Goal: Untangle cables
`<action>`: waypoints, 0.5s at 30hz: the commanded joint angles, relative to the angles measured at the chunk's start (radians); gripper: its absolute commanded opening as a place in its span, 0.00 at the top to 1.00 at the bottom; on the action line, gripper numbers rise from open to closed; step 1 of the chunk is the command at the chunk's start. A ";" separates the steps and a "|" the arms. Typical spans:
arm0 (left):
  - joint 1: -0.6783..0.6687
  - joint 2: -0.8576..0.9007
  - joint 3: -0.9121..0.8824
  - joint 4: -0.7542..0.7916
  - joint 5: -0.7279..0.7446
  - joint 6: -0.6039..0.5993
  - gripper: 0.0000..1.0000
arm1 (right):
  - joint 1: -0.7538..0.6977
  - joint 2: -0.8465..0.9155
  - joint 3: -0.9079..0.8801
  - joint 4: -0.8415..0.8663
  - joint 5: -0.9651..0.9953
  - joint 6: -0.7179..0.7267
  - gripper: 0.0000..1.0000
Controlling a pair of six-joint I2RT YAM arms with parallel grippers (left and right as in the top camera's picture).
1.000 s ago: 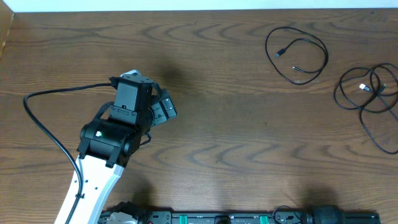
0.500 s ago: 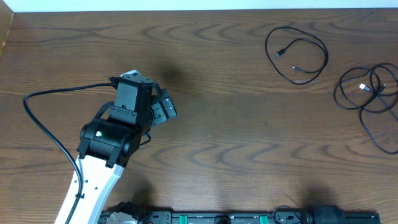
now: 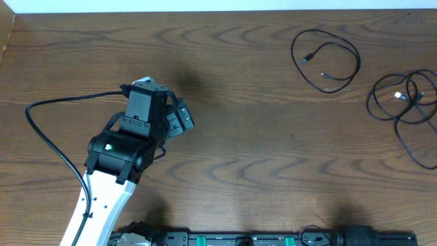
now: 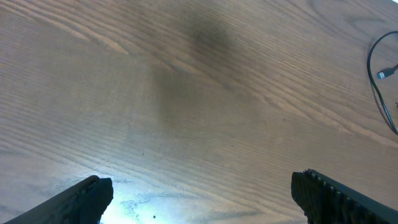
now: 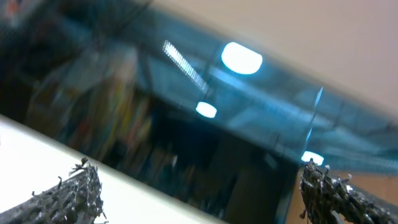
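A thin black cable lies in a loose loop at the far right of the wooden table. A second bundle of black loops with a small white connector lies at the right edge. Part of the first black cable shows at the right edge of the left wrist view. My left gripper hovers over the left middle of the table, far from the cables; its fingers are wide apart and empty. My right gripper is open and empty, aimed away from the table at a blurred room; it is out of the overhead view.
A thick black wire loops from the left arm across the table's left side. A rail with fittings runs along the front edge. The table's far edge meets a white strip.
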 commanded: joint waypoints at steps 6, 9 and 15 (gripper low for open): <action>0.005 -0.003 0.012 -0.002 -0.002 -0.004 0.02 | -0.003 -0.006 -0.151 -0.026 -0.001 0.020 0.01; 0.005 -0.003 0.012 -0.002 -0.002 -0.004 0.02 | -0.003 -0.006 -0.240 0.014 -0.001 0.082 0.01; 0.005 -0.003 0.012 -0.002 -0.002 -0.004 0.02 | -0.003 -0.006 -0.426 0.123 -0.010 0.104 0.01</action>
